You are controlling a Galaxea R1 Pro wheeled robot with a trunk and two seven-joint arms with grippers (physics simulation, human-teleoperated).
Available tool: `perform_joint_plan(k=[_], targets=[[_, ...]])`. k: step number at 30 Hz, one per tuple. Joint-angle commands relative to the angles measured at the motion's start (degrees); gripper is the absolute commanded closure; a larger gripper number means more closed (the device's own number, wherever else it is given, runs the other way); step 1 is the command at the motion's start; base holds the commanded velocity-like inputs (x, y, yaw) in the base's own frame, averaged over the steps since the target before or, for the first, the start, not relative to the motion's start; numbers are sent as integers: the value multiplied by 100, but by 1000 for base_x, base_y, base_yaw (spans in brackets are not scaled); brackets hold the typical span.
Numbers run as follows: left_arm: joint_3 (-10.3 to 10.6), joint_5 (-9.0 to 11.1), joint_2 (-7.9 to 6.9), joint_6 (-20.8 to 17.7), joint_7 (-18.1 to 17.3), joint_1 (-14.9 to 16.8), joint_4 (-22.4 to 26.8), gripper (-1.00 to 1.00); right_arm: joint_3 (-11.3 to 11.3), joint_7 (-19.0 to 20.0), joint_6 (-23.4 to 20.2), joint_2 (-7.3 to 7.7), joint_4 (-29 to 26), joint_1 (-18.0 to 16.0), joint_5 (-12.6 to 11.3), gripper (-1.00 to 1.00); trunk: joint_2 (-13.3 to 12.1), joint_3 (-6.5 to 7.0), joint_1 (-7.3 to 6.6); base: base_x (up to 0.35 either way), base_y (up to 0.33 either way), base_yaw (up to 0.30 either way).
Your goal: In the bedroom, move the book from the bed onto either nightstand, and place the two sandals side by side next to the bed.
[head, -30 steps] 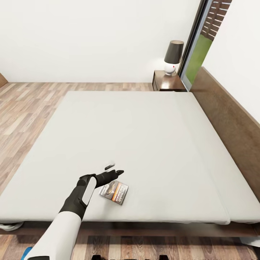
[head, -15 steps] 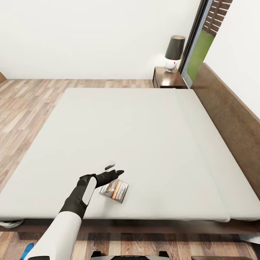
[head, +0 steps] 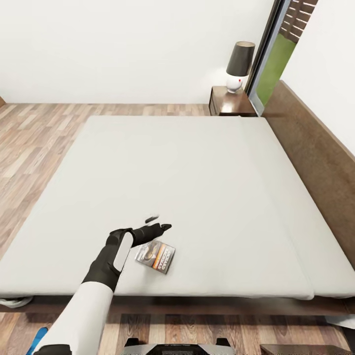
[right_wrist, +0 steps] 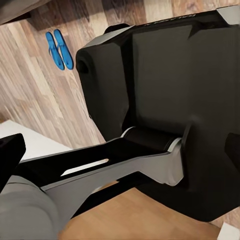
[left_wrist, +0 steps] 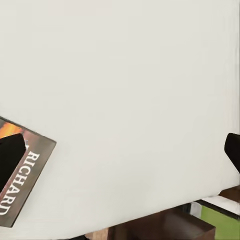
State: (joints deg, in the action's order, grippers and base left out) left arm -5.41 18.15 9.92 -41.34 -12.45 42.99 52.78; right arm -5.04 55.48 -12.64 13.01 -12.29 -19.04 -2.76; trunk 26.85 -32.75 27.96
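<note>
Here, closest in the head view, the robot's dark base edge (head: pixel 172 347) sits at the foot of the frame on the wooden floor (head: pixel 29 143), and a sliver of blue sandal (head: pixel 35 340) peeks out beside the left arm's white sleeve. In the right wrist view both sandals (right_wrist: pixel 59 49) lie flat on the planks, touching side by side, beyond the robot's black body (right_wrist: pixel 165 100). The right gripper's jaws stand apart, one dark fingertip (right_wrist: pixel 11 150) at each edge of that picture, with nothing between them.

A little farther on, the left gripper (head: pixel 157 223) reaches over the near part of the bed (head: pixel 197 172). Its jaws are spread wide and hold nothing; one fingertip (head: pixel 162 228) hangs just above the book (head: pixel 156 257), the other is higher and apart. The book lies flat on the light mattress near the bed's front edge, its orange band with white lettering turned slantwise. In the left wrist view the book (left_wrist: pixel 27 175) shows a corner under one dark fingertip (left_wrist: pixel 10 157), with "RICHARD" legible on its cover.

Beyond the mattress, the dark wood headboard (head: pixel 315 153) runs along the right side. At the far corner stands the nightstand (head: pixel 230 102), just beside the bed, bearing a lamp (head: pixel 238 66) with a dark shade and white base.
</note>
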Motion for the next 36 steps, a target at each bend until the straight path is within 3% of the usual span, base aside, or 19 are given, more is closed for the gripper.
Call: perform_joint_plan(k=[1, 4, 8, 16, 20, 26, 27, 31, 36], targets=[[-26, -10, 8, -88, -19, 54, 16, -100, -22, 21, -59, 0, 1, 0, -28, -100, 8, -16, 2, 0, 0, 0], [-28, -7, -6, -232, 24, 388, 29, -100, -16, 20, -55, 0, 5, -2, -24, -100, 8, -44, 2, 0, 0, 0], [-36, -11, -22, -275, 225, 523, 19, -100, -15, 21, -54, 0, 4, 4, -28, -100, 8, -80, 2, 0, 0, 0], [-39, -10, -25, -262, 1298, 547, -2, -100, -16, 31, -11, 0, -1, 3, -31, -100, 8, -152, 2, 0, 0, 0], [-32, -7, -19, -260, 1505, 550, -4, -100, -15, 37, 19, 0, -2, 3, -32, -100, 8, -188, 2, 0, 0, 0], [-31, 4, -19, -267, 1532, 550, 41, -100, -14, 34, 24, 0, -2, 5, -32, -100, 8, -243, 2, 0, 0, 0], [-31, 63, -18, -268, 1520, 550, 52, -100, -14, 33, 25, 0, -2, 5, -32, -100, 8, -252, 2, 0, 0, 0], [-31, 748, -24, -266, 1481, 552, 64, -100, -15, 33, 25, 0, -2, 5, -32, -100, 8, -288, 2, 0, 0, 0], [-31, 1094, -27, -258, 1455, 553, 75, -100, -16, 40, 25, 0, -2, 4, -32, -100, 8, -333, 2, 0, 0, 0]])
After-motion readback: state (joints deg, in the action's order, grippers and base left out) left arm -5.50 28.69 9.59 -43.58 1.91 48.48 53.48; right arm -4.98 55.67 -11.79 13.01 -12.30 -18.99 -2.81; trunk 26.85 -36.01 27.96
